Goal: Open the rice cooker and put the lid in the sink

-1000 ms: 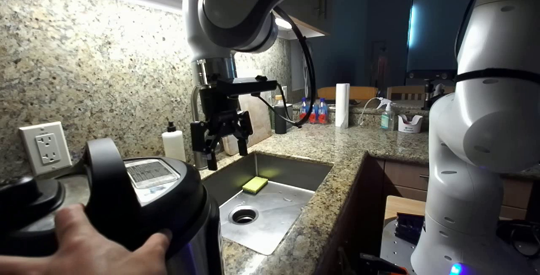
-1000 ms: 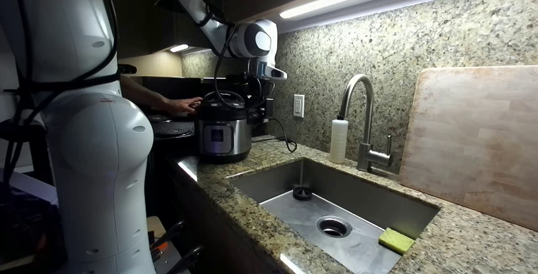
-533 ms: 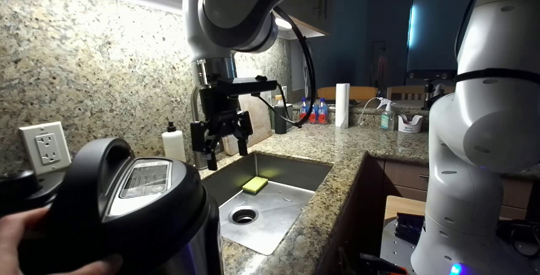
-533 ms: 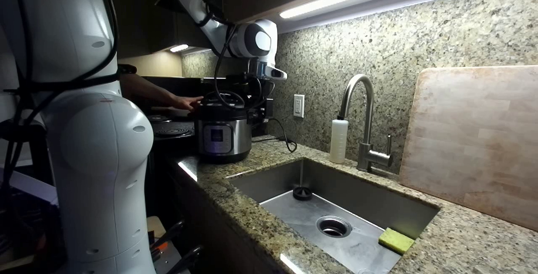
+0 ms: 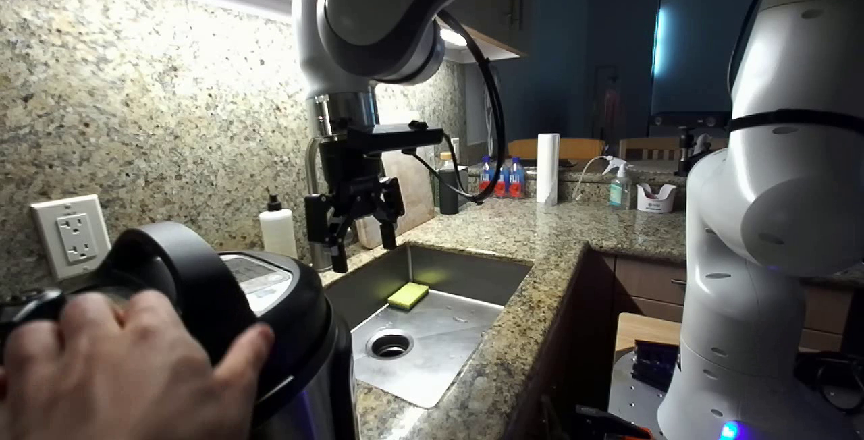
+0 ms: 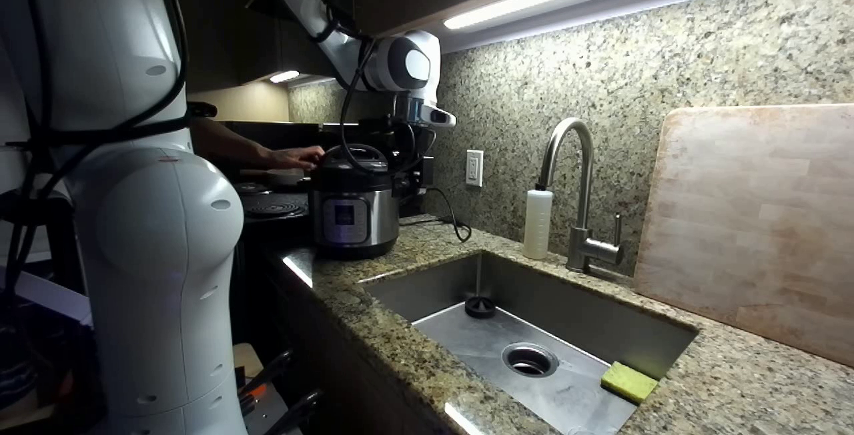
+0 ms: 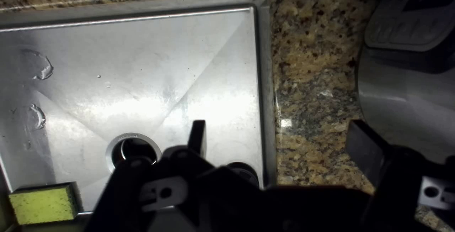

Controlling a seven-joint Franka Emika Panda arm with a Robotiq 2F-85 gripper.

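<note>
The rice cooker [image 6: 383,218] stands on the granite counter beside the sink [image 6: 460,345]; its steel side also shows in the wrist view [image 7: 405,98]. The black lid [image 5: 297,305] with its arched handle is on the cooker in both exterior views. A person's hand [image 5: 128,372] is on the lid and covers part of it. My gripper [image 5: 364,253] is open and empty, pointing down, apart from the cooker and lid. In the wrist view my fingers [image 7: 277,125] are wide apart, over the sink's edge and the counter strip next to the cooker.
A yellow sponge [image 6: 628,381] and a black stopper [image 6: 480,307] lie in the sink. A curved faucet [image 6: 582,181] and a soap bottle [image 6: 537,221] stand behind it. A cutting board [image 6: 754,228] leans on the wall. A cord [image 6: 457,225] lies behind the cooker.
The person's hand has shifted on the lid. The lid has turned one way and then back, with its handle and label now angled differently. My arm and gripper have not moved.
</note>
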